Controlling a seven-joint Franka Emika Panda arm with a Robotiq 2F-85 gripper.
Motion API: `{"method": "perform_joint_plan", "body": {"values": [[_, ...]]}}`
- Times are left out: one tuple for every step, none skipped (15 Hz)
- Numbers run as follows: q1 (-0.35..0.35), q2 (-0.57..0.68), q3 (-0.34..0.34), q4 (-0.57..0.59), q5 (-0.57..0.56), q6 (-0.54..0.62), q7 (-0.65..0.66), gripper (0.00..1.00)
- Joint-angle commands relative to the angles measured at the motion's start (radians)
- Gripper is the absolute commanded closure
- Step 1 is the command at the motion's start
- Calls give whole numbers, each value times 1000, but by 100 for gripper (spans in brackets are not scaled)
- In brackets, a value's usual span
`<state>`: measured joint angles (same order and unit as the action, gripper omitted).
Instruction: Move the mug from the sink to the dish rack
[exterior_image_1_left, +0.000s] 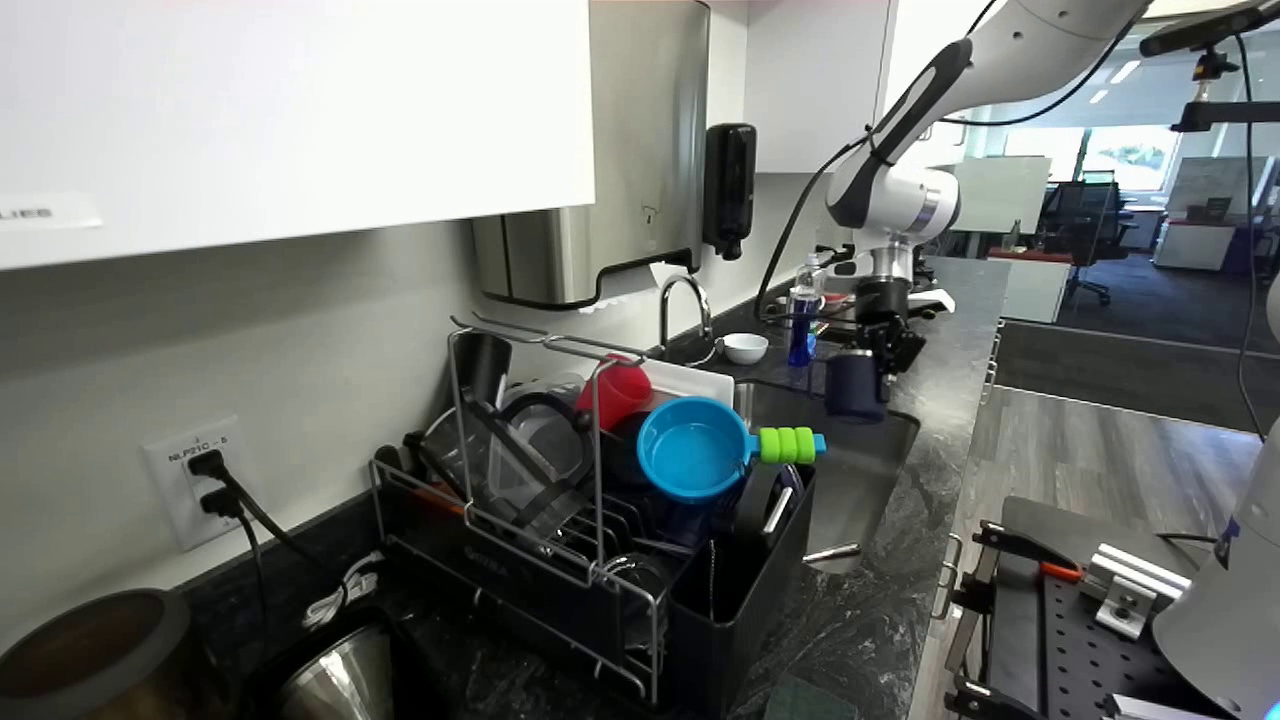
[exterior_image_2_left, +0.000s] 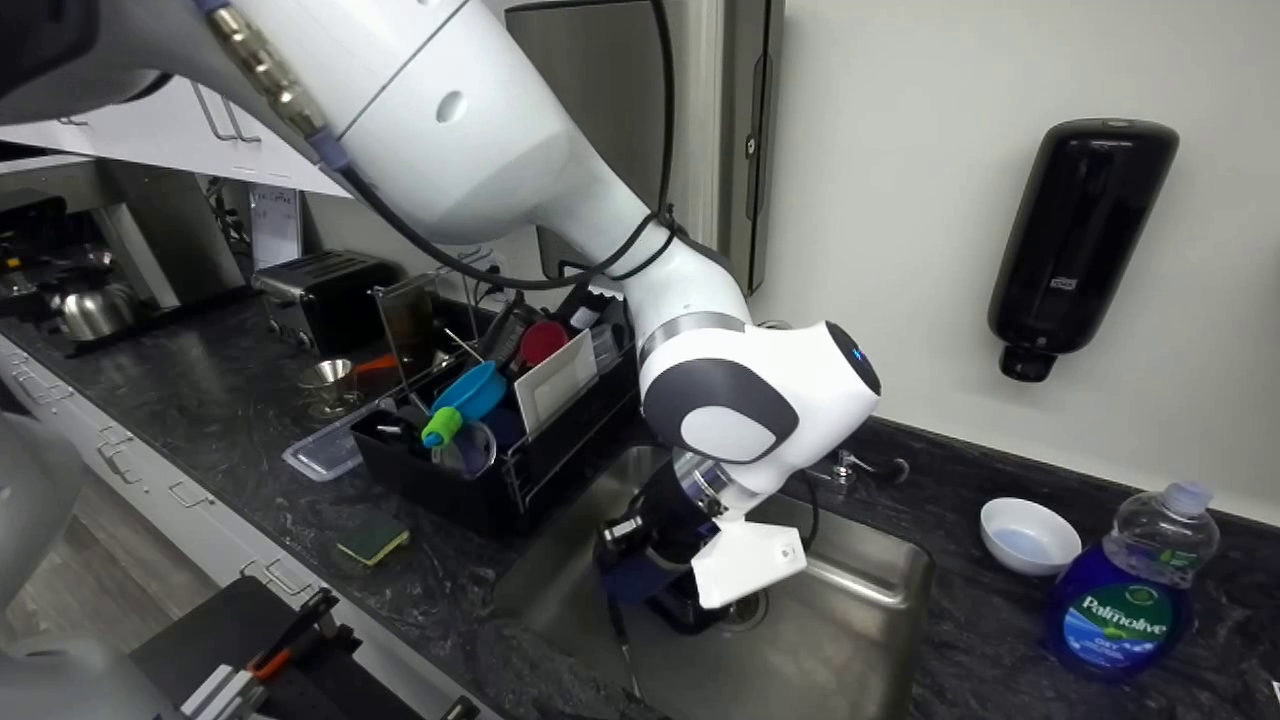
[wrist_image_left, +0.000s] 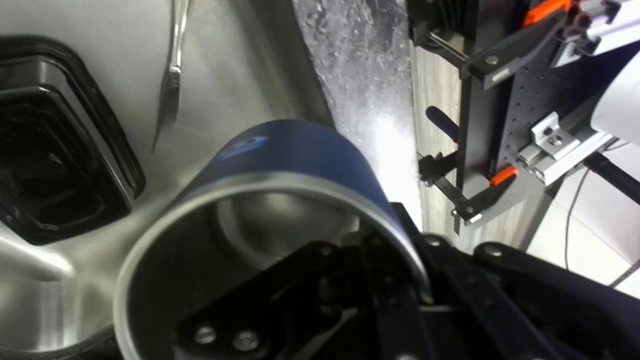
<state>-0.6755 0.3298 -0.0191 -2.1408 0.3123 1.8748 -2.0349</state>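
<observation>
The dark navy-blue mug (exterior_image_1_left: 855, 387) is held in the air over the sink (exterior_image_1_left: 850, 490), its opening facing up. It also shows in an exterior view (exterior_image_2_left: 633, 577), partly behind the gripper, and large in the wrist view (wrist_image_left: 300, 150). My gripper (wrist_image_left: 387, 220) is shut on the mug's rim, one finger inside the wall and one outside. The gripper (exterior_image_1_left: 885, 362) is above the mug in an exterior view. The dish rack (exterior_image_1_left: 540, 590) stands beside the sink, loaded with dishes; it also shows in an exterior view (exterior_image_2_left: 425, 490).
The rack holds a cyan pan (exterior_image_1_left: 690, 450) with a green handle, a red cup (exterior_image_1_left: 615, 390) and clear containers. A black container (wrist_image_left: 55, 145) and a metal utensil (wrist_image_left: 172, 85) lie in the sink. A faucet (exterior_image_1_left: 685, 285), white bowl (exterior_image_2_left: 1030, 537) and soap bottle (exterior_image_2_left: 1130, 590) stand behind.
</observation>
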Motion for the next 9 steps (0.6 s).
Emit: {"method": "perform_joint_plan", "body": {"values": [[47,-79,-69,-43,60,-115,-75,98],[59,-97,-86,-51,68,-148,-85,98],[70,-118,-103,-65,77,-178,-96,98],[83,-134,-120,-75,81,-203,-102,98],[97,-151,-137,-87,85,-224,-106,98],[112,-166,-153,-99,85,-233,-107,98],[128,-178,-168,-113,82,-235,-104,98],[145,-188,-182,-125,76,-232,-99,98],[162,-194,-194,-136,75,-218,-90,98]]}}
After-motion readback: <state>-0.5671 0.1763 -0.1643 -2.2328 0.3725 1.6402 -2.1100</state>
